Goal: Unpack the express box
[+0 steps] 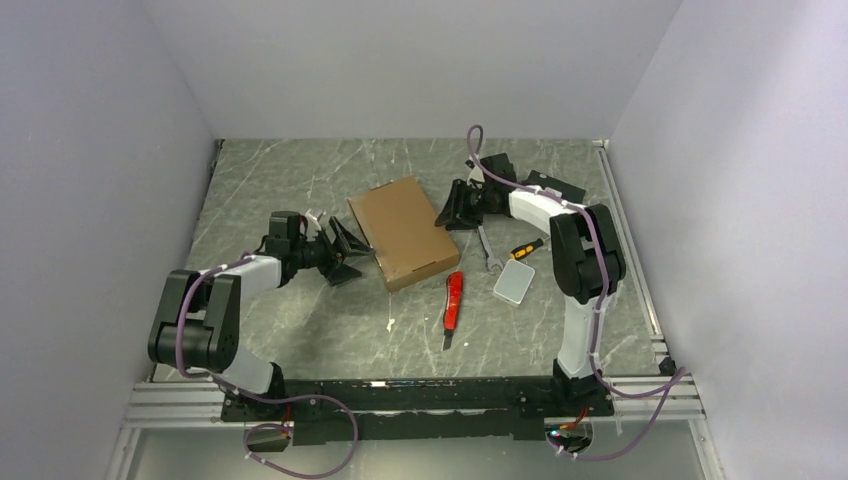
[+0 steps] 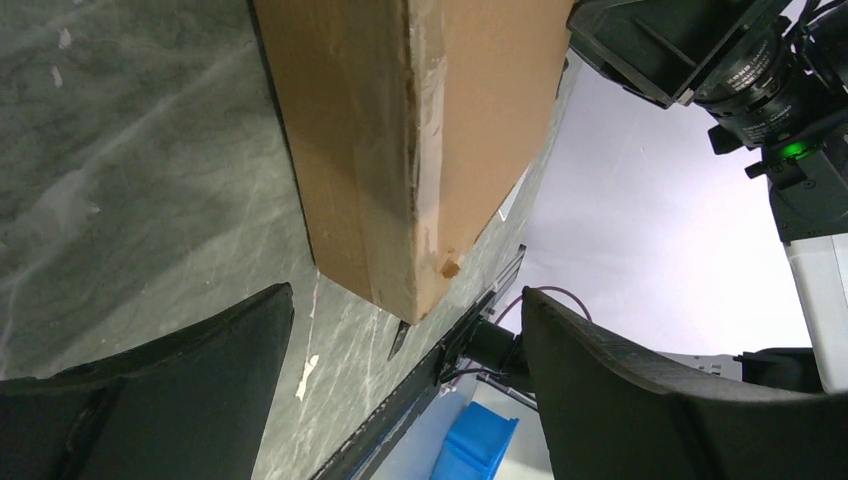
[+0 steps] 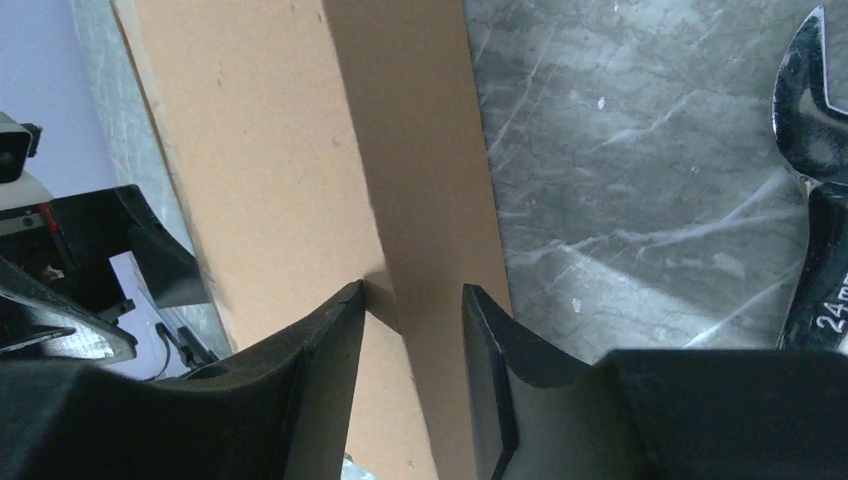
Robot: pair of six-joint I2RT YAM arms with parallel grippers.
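The express box (image 1: 403, 232) is a flat brown cardboard mailer lying closed in the middle of the table. My left gripper (image 1: 345, 250) lies low at its left side, open and empty. In the left wrist view the box's taped near corner (image 2: 400, 150) sits just beyond the wide-spread gripper (image 2: 405, 300). My right gripper (image 1: 450, 210) is at the box's far right edge. In the right wrist view the gripper (image 3: 412, 290) is narrowly open and straddles the box's (image 3: 300, 180) edge, one finger over the top face and the other beside the side wall.
A red utility knife (image 1: 453, 300) lies in front of the box. A wrench (image 1: 487, 250), an orange-handled screwdriver (image 1: 527, 247) and a small pale tray (image 1: 514, 282) lie to the right of the box. The wrench also shows in the right wrist view (image 3: 815, 200). White walls enclose the table.
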